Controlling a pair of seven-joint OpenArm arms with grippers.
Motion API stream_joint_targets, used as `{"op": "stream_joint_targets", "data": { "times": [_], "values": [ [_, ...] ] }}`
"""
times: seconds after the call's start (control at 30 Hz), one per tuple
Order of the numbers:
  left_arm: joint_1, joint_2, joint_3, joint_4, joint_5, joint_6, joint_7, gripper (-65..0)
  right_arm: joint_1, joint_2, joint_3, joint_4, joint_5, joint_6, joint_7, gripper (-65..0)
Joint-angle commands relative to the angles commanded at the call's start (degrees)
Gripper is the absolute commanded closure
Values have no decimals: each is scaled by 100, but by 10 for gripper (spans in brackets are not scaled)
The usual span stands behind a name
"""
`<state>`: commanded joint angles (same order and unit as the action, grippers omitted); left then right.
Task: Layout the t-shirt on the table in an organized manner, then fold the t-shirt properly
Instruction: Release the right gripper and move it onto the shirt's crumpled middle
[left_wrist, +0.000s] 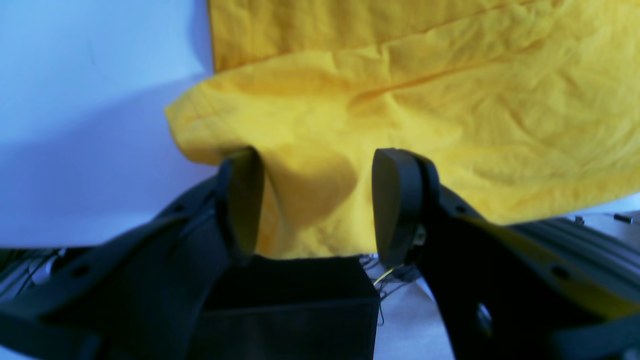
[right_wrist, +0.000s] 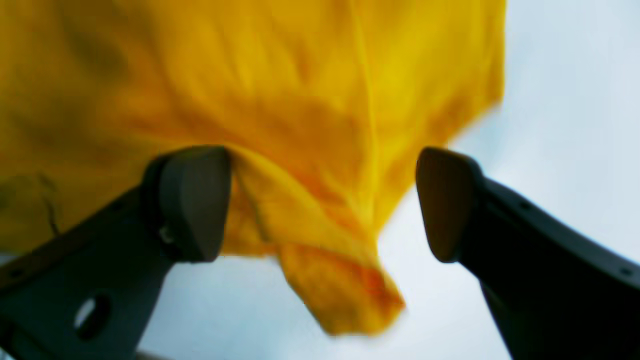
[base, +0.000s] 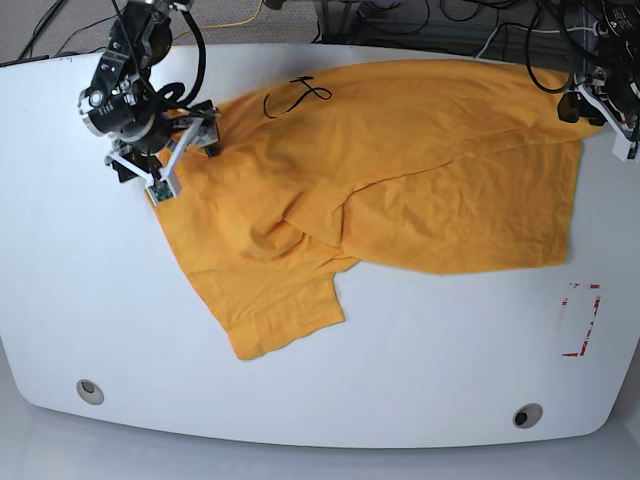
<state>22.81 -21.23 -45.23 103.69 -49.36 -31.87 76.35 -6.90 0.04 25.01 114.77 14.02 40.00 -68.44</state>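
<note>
T-shirt (right_wrist: 310, 125) blurred, edges cropped

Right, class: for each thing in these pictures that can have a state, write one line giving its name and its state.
Bright orange-yellow cloth t-shirt: spread but wrinkled, one part folded over, not yet neatly folded.
Glossy white table: bearing the shirt.
Left gripper: open, at the shirt's edge.
Right gripper: open, cloth between the jaws.
Red rectangular outline mark: uncovered.
</note>
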Motion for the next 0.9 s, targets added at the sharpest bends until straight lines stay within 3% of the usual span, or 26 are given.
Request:
{"op": "stream_joint_targets", "data": {
  "times": [0.2, 0.47, 0.9],
  "values": [
    [-26, -9, 0, 281, 0, 0, 0, -319, 607, -281, -26, -158, -18, 0, -35, -561],
    [-35, -114, -9, 290, 0, 0, 0, -319, 870, -290, -44, -598, 9, 0, -44, -561],
    [-290, -114, -237, 281, 0, 0, 0, -319, 1890, -290, -44, -2154, 35, 0, 9, -561]
  ]
}}
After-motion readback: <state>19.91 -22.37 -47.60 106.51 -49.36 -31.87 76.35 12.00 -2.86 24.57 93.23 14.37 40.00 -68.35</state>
